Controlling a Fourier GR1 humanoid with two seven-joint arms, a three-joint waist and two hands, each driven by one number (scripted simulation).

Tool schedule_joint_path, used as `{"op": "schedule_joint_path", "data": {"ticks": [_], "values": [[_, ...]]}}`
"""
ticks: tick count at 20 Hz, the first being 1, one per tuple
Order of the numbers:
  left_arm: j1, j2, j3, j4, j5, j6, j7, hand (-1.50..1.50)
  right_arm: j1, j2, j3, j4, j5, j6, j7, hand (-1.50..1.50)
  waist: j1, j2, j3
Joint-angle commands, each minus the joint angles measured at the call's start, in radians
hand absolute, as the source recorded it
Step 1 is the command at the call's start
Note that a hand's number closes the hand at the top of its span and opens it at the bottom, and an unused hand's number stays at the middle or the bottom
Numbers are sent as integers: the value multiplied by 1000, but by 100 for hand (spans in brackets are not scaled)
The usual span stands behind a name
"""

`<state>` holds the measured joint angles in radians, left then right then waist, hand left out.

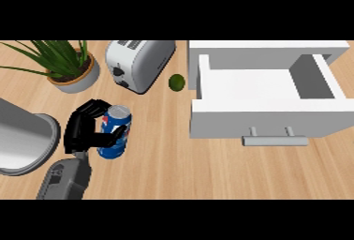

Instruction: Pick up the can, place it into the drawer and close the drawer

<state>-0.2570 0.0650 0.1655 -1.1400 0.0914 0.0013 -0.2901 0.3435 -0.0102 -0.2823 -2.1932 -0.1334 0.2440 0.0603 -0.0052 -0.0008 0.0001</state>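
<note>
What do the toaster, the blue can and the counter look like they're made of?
The toaster looks like brushed or polished metal: silvery grey with soft highlights. The can, held in the left hand, seems to be printed metal, with a blue label and a grey rim on top. The counter looks like light wood, with visible grain.

Grey forearm (64, 179), black left hand (86, 129)
</note>
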Motion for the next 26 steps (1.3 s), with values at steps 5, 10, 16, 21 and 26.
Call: {"op": "schedule_joint_path", "data": {"ticks": [5, 10, 16, 21, 26], "values": [[4, -36, -122, -252, -60, 63, 160, 150, -13, 10, 15, -31, 17, -26, 15, -150, 6, -3, 1], [-176, -64, -178, -249, -100, 152, 312, 150, -59, 6, 26, 1, 41, -42, 28, -150, 2, 0, 0], [-355, -65, -221, -233, -99, 207, 442, 150, 8, 9, 51, -90, 19, -51, 71, -150, -8, 0, 0], [-499, -65, -304, -222, -124, 316, 566, 150, 18, 10, 7, -29, 6, -8, 17, -150, -9, -1, 1], [-644, -65, -371, -101, -88, 423, 547, 150, -50, -14, -20, 32, 14, -11, -1, -150, -12, 1, 1]]}}
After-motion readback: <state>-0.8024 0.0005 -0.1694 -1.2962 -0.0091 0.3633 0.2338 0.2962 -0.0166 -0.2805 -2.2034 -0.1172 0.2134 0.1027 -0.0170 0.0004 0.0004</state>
